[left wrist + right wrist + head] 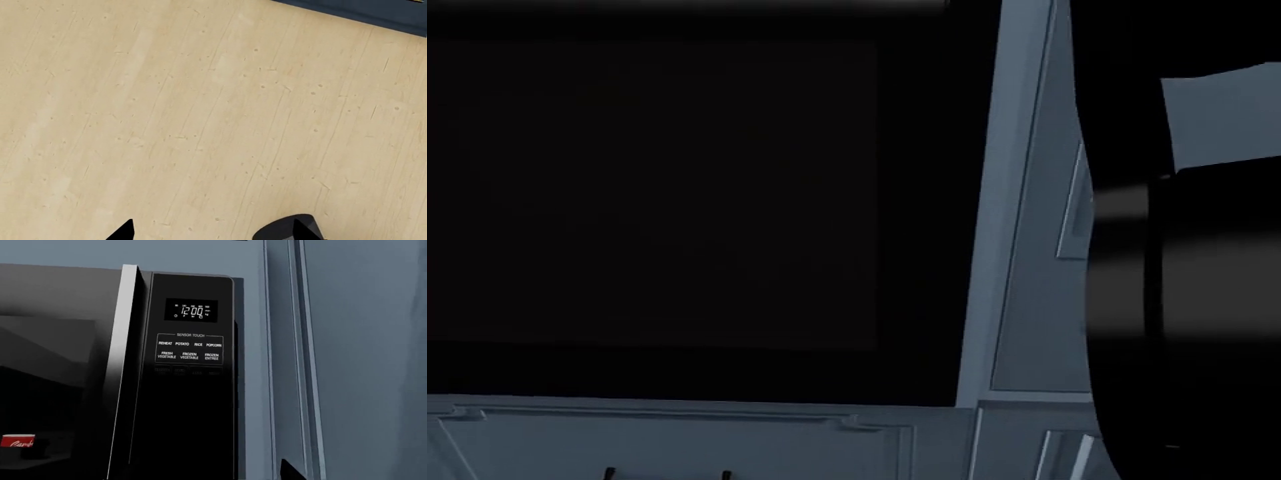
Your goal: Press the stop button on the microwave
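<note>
The black microwave (67, 380) fills the left of the right wrist view. Its control panel (190, 390) has a lit display (191, 310) reading 12:00 and rows of sensor-touch labels (189, 350). The lower panel is dark, so I cannot read a stop button there. My right gripper (207, 476) faces the panel from a short distance. Only one of its fingertips (292, 471) shows, far off centre, so the jaws stand wide apart and empty. My left gripper (213, 235) is open and empty, pointing down at the floor. In the head view the dark oven door (694, 200) fills most of the frame.
Blue-grey cabinet panels (353, 365) stand beside the oven and below it (694, 440). My right arm (1188, 300) blocks the right of the head view. A red can (17, 441) is reflected in or sits behind the microwave door. The left wrist view shows a wooden floor (187, 115) and a dark plinth (373, 12).
</note>
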